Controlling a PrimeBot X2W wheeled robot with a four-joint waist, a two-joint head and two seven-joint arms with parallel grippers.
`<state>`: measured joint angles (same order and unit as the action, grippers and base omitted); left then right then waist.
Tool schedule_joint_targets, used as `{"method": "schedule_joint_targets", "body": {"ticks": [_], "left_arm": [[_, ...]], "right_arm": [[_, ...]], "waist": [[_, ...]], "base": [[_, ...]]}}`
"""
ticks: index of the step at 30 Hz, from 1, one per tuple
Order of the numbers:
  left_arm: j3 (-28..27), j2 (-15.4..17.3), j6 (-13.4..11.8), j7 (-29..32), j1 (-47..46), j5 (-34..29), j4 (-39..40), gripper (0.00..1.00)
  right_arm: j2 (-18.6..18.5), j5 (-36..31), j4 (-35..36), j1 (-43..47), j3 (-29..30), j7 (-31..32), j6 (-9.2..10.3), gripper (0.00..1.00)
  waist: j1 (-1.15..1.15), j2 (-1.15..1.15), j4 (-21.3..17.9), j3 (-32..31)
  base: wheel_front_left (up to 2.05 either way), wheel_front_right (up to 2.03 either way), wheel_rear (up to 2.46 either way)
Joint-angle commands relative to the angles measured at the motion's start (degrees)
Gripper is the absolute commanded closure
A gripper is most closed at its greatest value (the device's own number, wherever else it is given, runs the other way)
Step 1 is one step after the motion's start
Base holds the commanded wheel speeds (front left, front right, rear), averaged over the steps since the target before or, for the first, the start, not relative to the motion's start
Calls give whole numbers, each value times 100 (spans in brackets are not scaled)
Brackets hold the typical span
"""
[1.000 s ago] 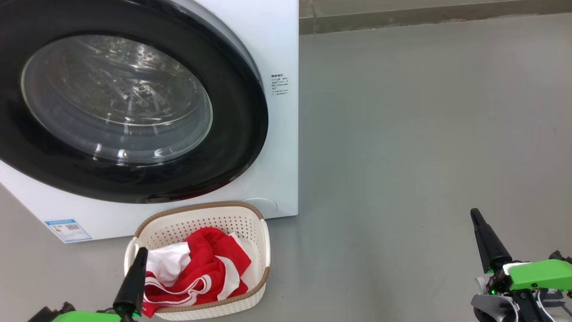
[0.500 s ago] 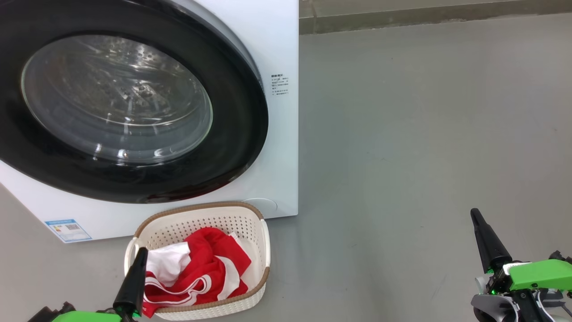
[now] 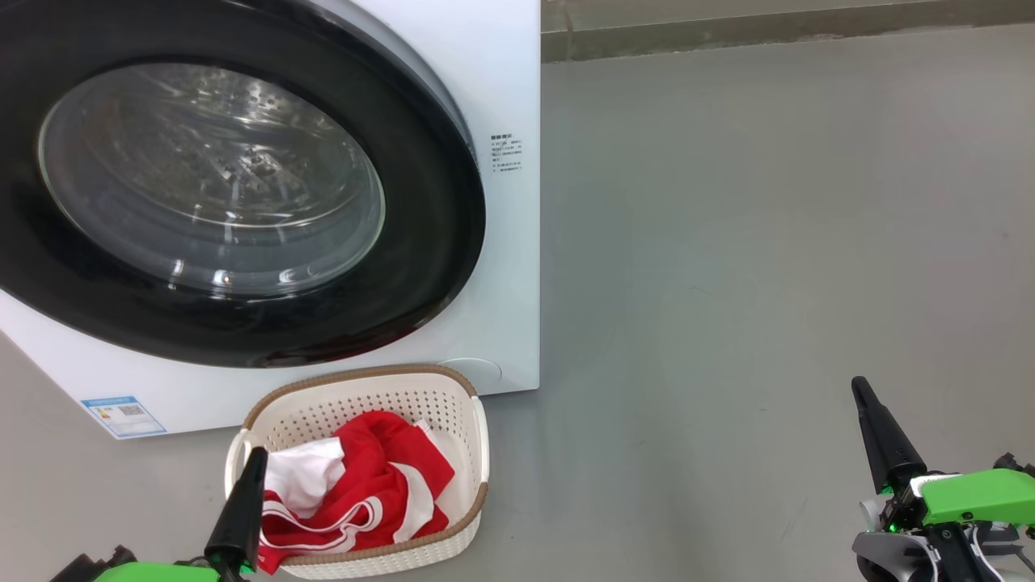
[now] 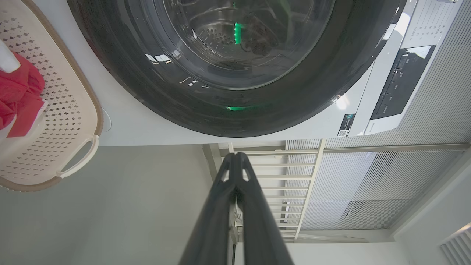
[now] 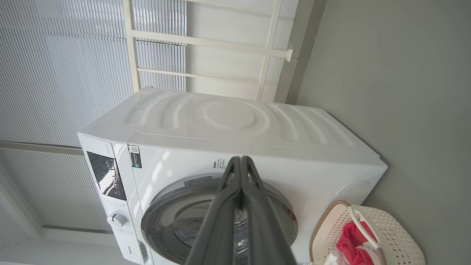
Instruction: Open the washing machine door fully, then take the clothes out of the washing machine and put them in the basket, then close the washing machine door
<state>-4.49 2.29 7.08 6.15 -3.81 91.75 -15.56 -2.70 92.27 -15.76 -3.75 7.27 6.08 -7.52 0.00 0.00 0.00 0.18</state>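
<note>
Left gripper (image 3: 256, 457) and right gripper (image 3: 860, 393) pinched shut, empty — I see the clothes (image 3: 380, 477) in the basket (image 3: 364, 402) just before the washing machine (image 3: 503, 81), door (image 3: 428, 202) closed — right wrist view adds its control knob (image 5: 117, 219).

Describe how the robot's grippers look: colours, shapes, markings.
The left gripper and right gripper each have long, black, tapering fingers with cut-outs near the tips, rising from bright green housings. The right one's wrist adds white and grey parts and a small green light.
</note>
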Motion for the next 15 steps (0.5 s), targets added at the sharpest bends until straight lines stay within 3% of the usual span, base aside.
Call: {"method": "schedule_joint_targets", "body": {"ticks": [1, 15], "left_arm": [[-205, 59, 41, 35, -238, 40, 152, 100], [-204, 59, 41, 35, -238, 40, 152, 100]], "right_arm": [[-28, -3, 174, -242, -83, 34, 3, 100], [-26, -6, 174, -242, -80, 36, 3, 100]], "waist": [[0, 0, 0, 0], [0, 0, 0, 0]], "base": [[0, 0, 0], [0, 0, 0]]}}
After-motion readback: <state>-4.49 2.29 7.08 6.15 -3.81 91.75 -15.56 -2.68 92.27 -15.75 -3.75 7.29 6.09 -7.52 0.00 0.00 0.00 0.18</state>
